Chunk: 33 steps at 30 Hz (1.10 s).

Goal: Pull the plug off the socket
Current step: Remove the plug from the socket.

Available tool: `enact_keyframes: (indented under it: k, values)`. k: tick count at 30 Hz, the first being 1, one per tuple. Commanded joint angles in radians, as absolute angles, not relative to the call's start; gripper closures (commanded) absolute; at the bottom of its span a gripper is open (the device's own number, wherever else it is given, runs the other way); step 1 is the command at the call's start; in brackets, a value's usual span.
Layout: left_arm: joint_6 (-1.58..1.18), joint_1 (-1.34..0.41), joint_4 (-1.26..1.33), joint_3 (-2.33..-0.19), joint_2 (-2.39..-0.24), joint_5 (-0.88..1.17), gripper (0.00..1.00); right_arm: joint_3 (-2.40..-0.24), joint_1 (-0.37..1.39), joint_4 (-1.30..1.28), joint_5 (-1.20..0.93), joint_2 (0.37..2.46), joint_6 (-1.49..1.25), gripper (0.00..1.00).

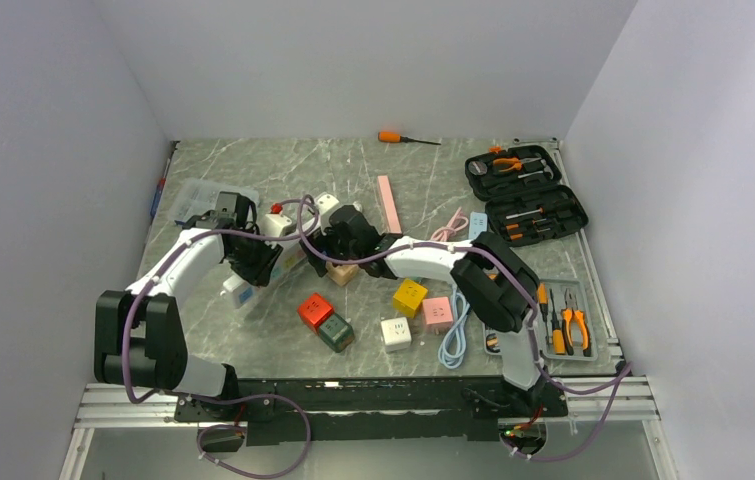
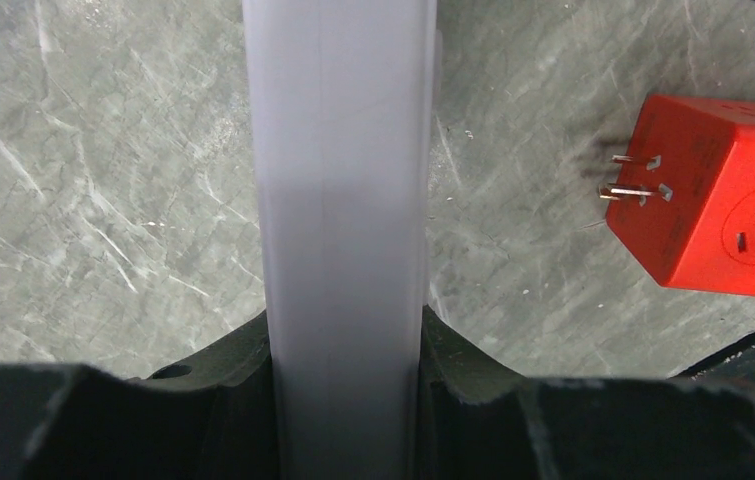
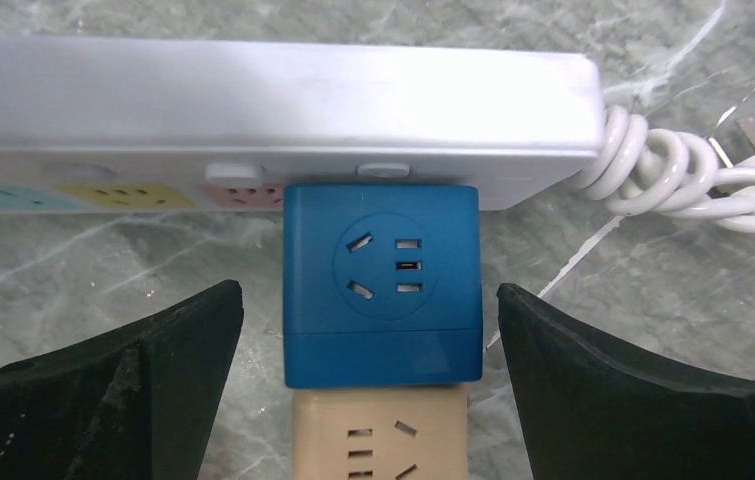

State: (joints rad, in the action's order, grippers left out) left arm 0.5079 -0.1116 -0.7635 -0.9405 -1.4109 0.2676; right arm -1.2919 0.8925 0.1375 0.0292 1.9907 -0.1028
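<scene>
While the right claw (image 3: 370,300), wide open and empty, flanks the blue plug (image 3: 381,270), a beige cube (image 3: 383,440) just nearer could get pinched too. Beyond, the plug sits in the white socket strip (image 3: 273,100); if the left claw (image 2: 348,375) clamping it slips, the strip follows.

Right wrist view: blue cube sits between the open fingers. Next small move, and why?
Probably close the right gripper on the blue cube: the fingers flank it without touching, it is plugged into the white power strip, and the left gripper grips that strip.
</scene>
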Motion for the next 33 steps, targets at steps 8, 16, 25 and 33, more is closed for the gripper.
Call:
enact_keyframes:
  k: [8, 16, 25, 33]
  values:
    - [0.505, -0.113, -0.759, -1.034, -1.34, 0.388, 1.0, -1.312, 0.887, 0.231, 0.041, 2.029, -0.098, 0.04]
    - [0.515, -0.113, -0.792, -1.048, -1.33, 0.415, 1.0, -1.381, 0.874, 0.197, -0.018, 2.086, -0.123, 0.24]
    - [0.512, -0.112, -0.769, -1.048, -1.347, 0.371, 1.0, -1.283, 0.863, 0.225, -0.01, 1.978, -0.128, 0.64]
    - [0.476, -0.113, -0.715, -1.05, -1.39, 0.245, 1.0, -1.155, 0.865, 0.274, 0.018, 1.876, -0.156, 0.77]
